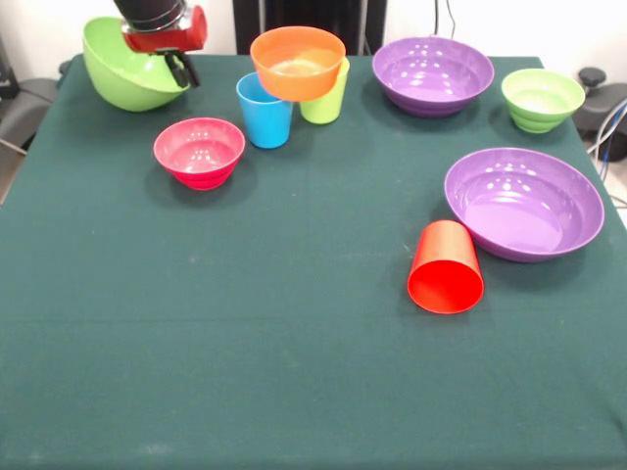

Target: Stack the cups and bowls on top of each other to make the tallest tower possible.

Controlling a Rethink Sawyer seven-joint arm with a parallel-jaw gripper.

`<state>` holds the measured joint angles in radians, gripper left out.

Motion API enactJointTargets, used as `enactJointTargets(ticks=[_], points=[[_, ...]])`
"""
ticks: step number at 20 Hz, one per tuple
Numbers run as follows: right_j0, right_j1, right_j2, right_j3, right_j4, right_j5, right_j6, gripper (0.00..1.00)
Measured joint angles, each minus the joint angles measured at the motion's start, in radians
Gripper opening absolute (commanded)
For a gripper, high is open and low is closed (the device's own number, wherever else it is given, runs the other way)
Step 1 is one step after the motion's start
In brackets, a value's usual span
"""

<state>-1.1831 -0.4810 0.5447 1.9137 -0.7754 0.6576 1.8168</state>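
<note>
Lime-green large bowl [122,69] sits tilted at the far left, its rim clamped between the gripper [181,69] fingers. Rightward stand the pink bowl [199,152], blue cup [265,110], orange bowl [298,63] atop a green cup [328,98], purple bowls [433,74] and a toppled red cup [446,267].

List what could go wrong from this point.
The large lime green plastic bowl hangs tilted in the gripper at the table's far corner; it could slip off the edge. The orange plastic bowl perches on the sky blue tumbler and lime green tumbler; a nudge may topple it.
</note>
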Motion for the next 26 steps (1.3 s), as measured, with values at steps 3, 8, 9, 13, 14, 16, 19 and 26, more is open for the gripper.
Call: enactJointTargets(ticks=[3,8,9,13,14,16,19,26], points=[[0.015,-0.004,-0.013,0.0,0.0,-0.015,0.0,0.0],[0.033,-0.01,-0.034,0.0,0.0,-0.024,0.0,0.0],[0.038,-0.012,-0.04,0.0,0.0,-0.026,0.0,0.0],[0.056,-0.021,-0.057,0.0,0.0,-0.03,0.0,0.0],[0.058,-0.023,-0.058,0.0,0.0,-0.03,0.0,0.0],[0.061,-0.032,-0.059,0.002,0.004,-0.03,0.0,0.0],[0.054,-0.043,-0.058,0.008,0.019,-0.029,0.0,0.0],[-0.003,-0.081,-0.053,0.045,0.099,-0.008,0.0,0.0]])
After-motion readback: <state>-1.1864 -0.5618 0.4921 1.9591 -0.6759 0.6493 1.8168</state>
